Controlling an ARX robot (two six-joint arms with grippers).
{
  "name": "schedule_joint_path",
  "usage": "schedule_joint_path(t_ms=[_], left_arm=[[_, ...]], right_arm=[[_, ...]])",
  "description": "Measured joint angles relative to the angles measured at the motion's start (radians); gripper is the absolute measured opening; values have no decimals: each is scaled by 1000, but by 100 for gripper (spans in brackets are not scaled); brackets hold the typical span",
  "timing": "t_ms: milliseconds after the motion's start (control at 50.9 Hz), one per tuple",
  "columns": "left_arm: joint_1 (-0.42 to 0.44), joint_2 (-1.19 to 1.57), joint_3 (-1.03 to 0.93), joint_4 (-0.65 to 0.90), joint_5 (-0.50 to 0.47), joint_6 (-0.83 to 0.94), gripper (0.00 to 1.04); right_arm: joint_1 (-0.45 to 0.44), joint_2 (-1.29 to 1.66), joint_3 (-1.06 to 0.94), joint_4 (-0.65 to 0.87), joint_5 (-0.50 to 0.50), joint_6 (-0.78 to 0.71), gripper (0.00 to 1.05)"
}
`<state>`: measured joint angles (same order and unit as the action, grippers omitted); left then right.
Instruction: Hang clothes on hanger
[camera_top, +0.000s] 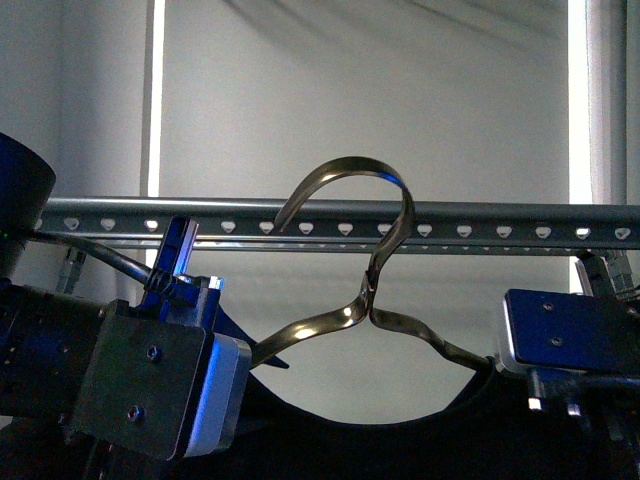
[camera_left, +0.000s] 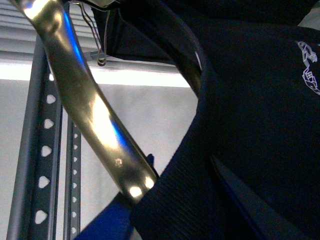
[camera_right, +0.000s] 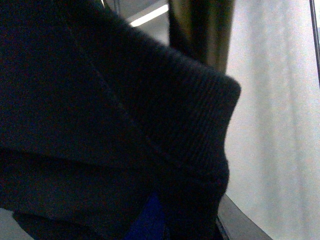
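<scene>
In the front view, two arms reach up from the lower corners. The left arm (camera_top: 150, 385) sits low and left with its grey plate turned to us, and the left gripper (camera_top: 205, 300) points right toward the hanger. The right gripper (camera_top: 555, 400) sits at the right edge under its block-shaped wrist. We cannot tell whether either gripper's fingers are spread or pinching. We count one metal hanger (camera_top: 350, 315), one black T-shirt (camera_top: 400, 445) and one perforated rail (camera_top: 470, 215). The hanger stands upright between the two grippers. Its hook points up and crosses the rail, but we cannot tell whether it rests on it. Its shoulders run left to right, and both ends slip into the T-shirt. The T-shirt lies along the bottom edge with its round neck opening facing up.

In the left wrist view, one hanger shoulder (camera_left: 95, 115) enters the T-shirt's ribbed collar (camera_left: 185, 165). A blue finger (camera_left: 107, 222) lies just beside it, though the grip is hidden. One small white print (camera_left: 309, 67) marks the cloth. Behind stand two perforated posts (camera_left: 42, 150) and a wire clip (camera_left: 99, 35).

In the right wrist view, black cloth fills most of the picture. The metal hanger (camera_right: 205, 30) disappears behind the collar, and a sliver of blue finger (camera_right: 150, 220) shows. We cannot tell how the fingers are set.
</scene>
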<state>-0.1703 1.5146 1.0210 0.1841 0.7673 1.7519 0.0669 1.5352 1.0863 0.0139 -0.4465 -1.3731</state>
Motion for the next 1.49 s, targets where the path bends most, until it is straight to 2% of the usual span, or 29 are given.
schedule_joint_path(t_ms=[118, 216, 255, 393, 668, 805, 864, 982, 1041, 1139, 1296, 1336, 1395, 1414, 1454, 1493], left_arm=[[-1, 0, 0, 0, 3, 0, 55], [-3, 0, 0, 0, 5, 0, 73], [-3, 0, 0, 0, 6, 0, 76], [-2, -1, 0, 0, 6, 1, 100], [-2, -2, 1, 0, -2, 0, 98], [-2, -2, 1, 0, -13, -1, 98], [-2, -2, 1, 0, -17, -1, 98], [-3, -2, 1, 0, -18, -1, 98], [-2, -2, 1, 0, -20, -1, 98], [-2, -2, 1, 0, -30, -1, 98], [-3, -2, 1, 0, -36, -1, 98], [13, -19, -9, 49, -132, -88, 98], [26, -54, -14, 248, -437, -379, 98], [29, -75, 0, 317, -537, -533, 98], [34, -106, 24, 364, -620, -710, 98], [35, -128, 39, 381, -653, -868, 98]], right_arm=[[-30, -21, -45, -6, -41, 10, 9], [-74, -37, -94, -66, -80, 40, 9], [-85, -37, -105, -83, -91, 51, 9], [-181, -37, -200, -143, -201, 175, 9], [-367, -118, -388, -93, -472, 468, 8], [-428, -274, -455, -13, -555, 716, 8], [-439, -356, -460, -24, -582, 844, 8], [-441, -493, -460, -58, -595, 1082, 8], [-438, -516, -457, -59, -591, 1144, 8], [-414, -527, -424, -69, -539, 1311, 8], [-376, -481, -372, -91, -433, 1391, 8], [-371, -466, -367, -90, -422, 1402, 8], [-363, -447, -363, -88, -410, 1407, 8], [-358, -439, -362, -88, -403, 1407, 8], [-353, -425, -361, -88, -395, 1407, 8], [-351, -416, -361, -88, -381, 1407, 8]])
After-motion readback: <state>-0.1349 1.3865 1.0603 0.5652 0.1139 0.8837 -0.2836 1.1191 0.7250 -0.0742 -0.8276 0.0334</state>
